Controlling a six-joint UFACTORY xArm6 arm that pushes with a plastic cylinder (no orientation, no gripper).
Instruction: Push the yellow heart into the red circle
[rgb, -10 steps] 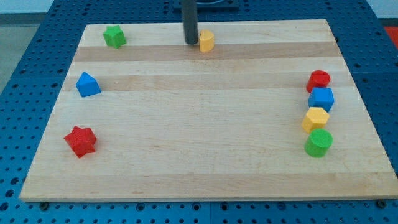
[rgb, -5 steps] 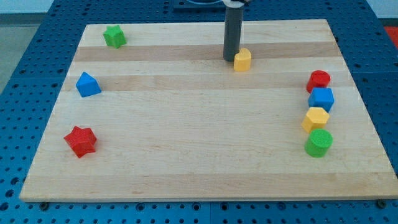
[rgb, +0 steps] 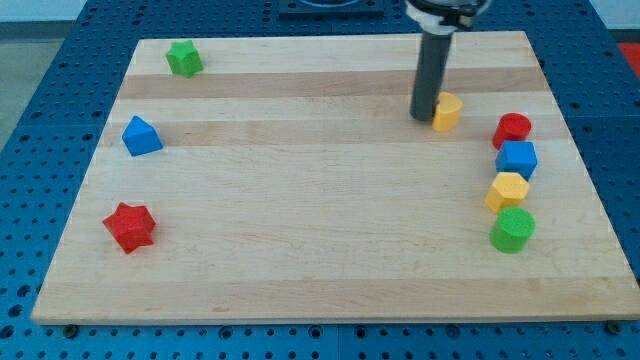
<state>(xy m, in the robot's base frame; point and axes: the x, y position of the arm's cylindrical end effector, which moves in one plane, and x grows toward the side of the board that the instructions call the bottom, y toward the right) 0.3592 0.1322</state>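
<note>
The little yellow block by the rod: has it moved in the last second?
Yes. My tip, touching its left side, has pushed the yellow heart rightward and slightly down the view, near the red circle but not touching. The other blocks have not moved.

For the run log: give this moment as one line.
tip: touching yellow heart, on its left | red circle: right of heart, gap remains | contact heart-circle: none yet | status: push unfinished

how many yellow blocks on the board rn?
2. The yellow heart sits just right of my tip, near the view's top right; the yellow hexagon is in the right-edge column. None appear hidden.
</note>
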